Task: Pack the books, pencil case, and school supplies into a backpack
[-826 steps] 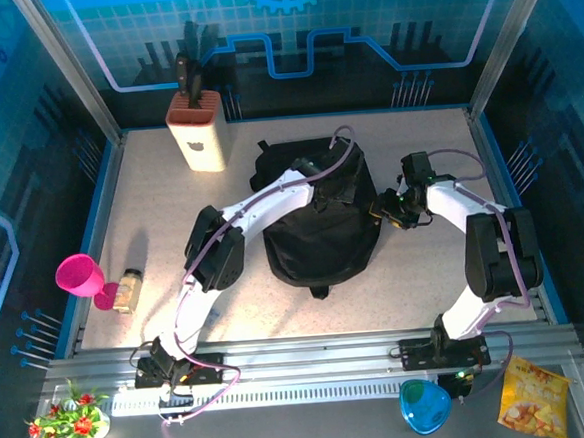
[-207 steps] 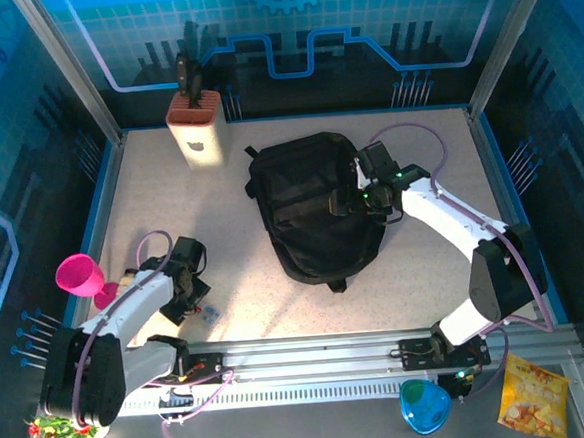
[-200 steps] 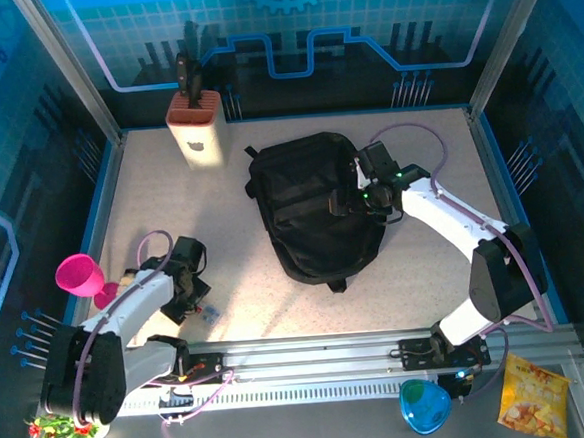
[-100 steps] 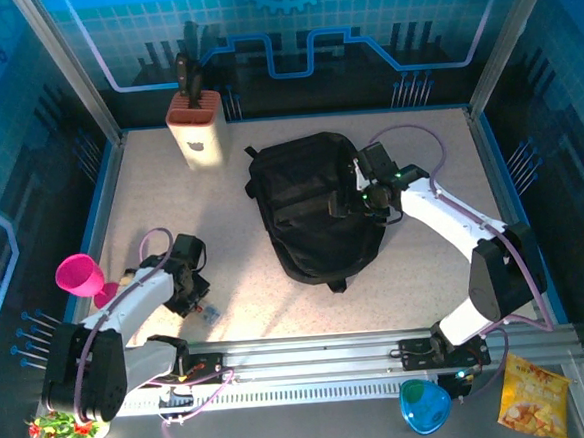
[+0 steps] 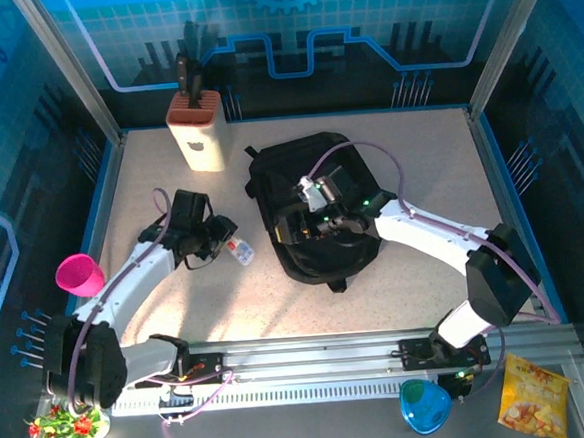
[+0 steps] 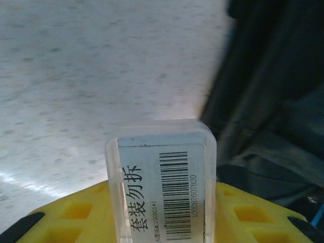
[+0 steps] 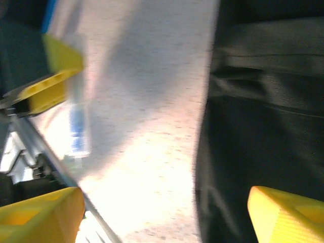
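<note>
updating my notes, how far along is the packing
Done: unclear, the backpack is too dark inside to read. In hand: the left claw grips a clear barcoded box beside the backpack; the right claw is open at its edge. Left: getting that box in.

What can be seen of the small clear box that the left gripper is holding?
The small clear box looks like transparent hard plastic with rounded corners. A white label on it carries a black barcode, digits and Chinese characters. The left gripper pinches its lower part between yellow fingers. Beyond it lie the pale speckled table and, close on the right, the black backpack.
</note>
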Robot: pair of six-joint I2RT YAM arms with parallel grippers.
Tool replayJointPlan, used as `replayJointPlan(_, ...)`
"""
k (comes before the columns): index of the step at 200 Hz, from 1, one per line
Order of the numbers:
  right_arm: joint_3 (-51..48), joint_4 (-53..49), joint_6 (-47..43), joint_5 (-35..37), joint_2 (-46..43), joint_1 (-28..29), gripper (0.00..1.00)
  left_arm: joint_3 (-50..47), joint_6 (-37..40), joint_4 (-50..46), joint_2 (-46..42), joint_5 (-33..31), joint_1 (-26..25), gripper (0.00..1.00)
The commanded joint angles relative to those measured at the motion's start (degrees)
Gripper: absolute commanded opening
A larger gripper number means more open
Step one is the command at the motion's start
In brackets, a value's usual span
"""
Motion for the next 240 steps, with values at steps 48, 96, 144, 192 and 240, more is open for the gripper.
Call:
replayJointPlan(48,5.0,5.7,5.7,-3.4,8.0,3.5,0.8,4.0,-5.3,10.7,5.8,7.0,-2.6,0.36)
replayJointPlan(96,6.9,8.4,6.5,-6.1,11.4,3.4,0.58,4.4,-5.9,12.1,7.5,8.0,-3.2,0.36)
replayJointPlan(144,7.3,8.0,7.6,-7.4,12.8,2.9,0.24,5.4,-6.0,12.4,7.3,8.0,-3.2,0.46)
replayJointPlan(192,1.5,4.6,5.5,-1.4,4.2,-1.2,0.17,9.3,1.2,8.6,7.9,5.1,-3.3,0.84)
replayJointPlan(240,-8.8,-4.9,3.5,4.5,-10.1,-10.3,0.17,20.3,15.2,5.3,16.5,5.6,-7.6,0.83)
